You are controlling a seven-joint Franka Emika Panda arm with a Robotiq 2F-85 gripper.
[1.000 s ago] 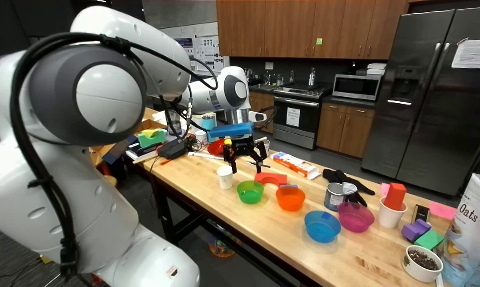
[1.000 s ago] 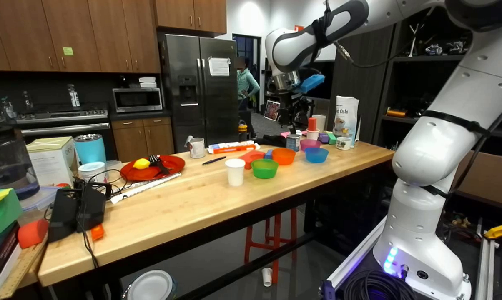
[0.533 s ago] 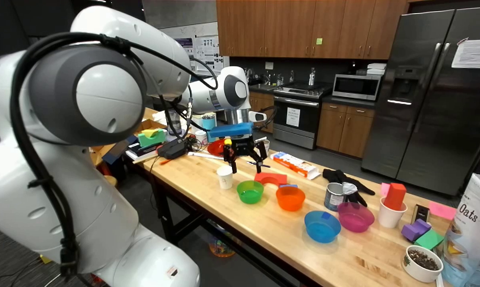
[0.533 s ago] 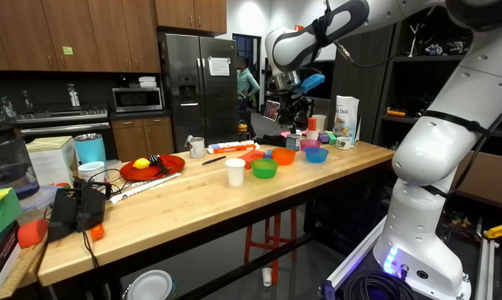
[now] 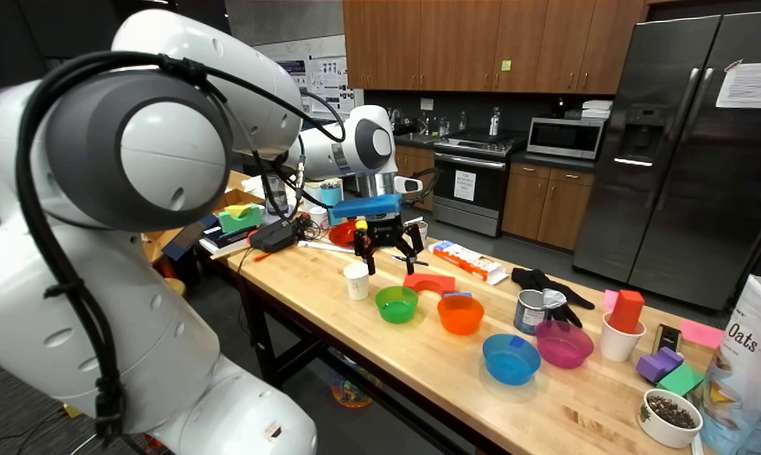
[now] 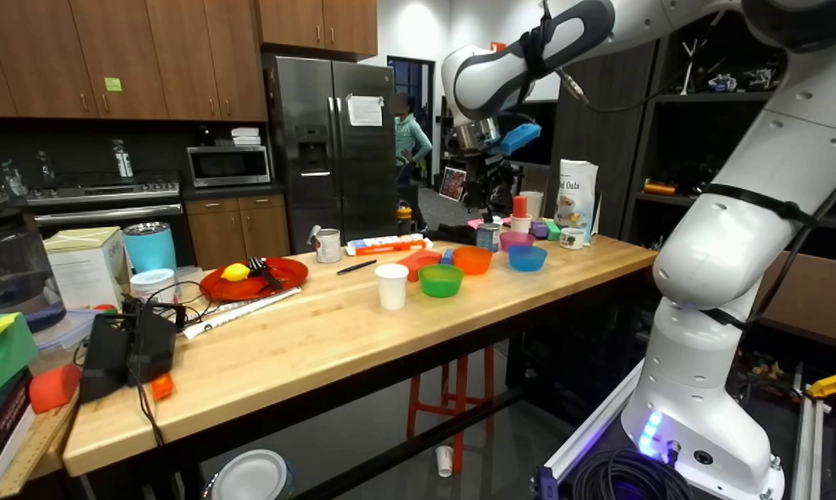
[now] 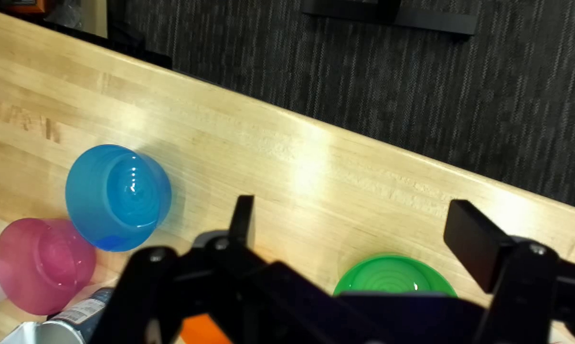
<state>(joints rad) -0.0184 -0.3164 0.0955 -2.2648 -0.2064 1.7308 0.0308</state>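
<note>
The long light-wood table [image 6: 272, 354] spans both exterior views. The white and grey jointed robot arm [image 6: 709, 239] extends over the table in both exterior views. The black two-finger gripper [image 5: 390, 270] hangs above the surface, tips downward. Its fingers [image 7: 476, 241] are spread wide apart; bare wood shows between them in the wrist view. The orange and white cardboard box [image 5: 469, 261] lies on the table. The translucent blue plastic bowl [image 7: 120, 196] stands just beside the translucent magenta plastic bowl [image 7: 44, 267]; rim contact cannot be determined. The translucent orange plastic bowl [image 5: 461, 316] stands between the blue bowl and the translucent green plastic bowl [image 5: 396, 308]. In the wrist view, the green bowl appears between the fingers, partly covered. The red arch-shaped block [image 5: 432, 279] lies near the green and orange bowls. The white paper cup [image 5: 356, 282] stands upright just beside the green bowl. The small blue block [image 6: 448, 257] lies between the red block and the orange bowl.
</note>
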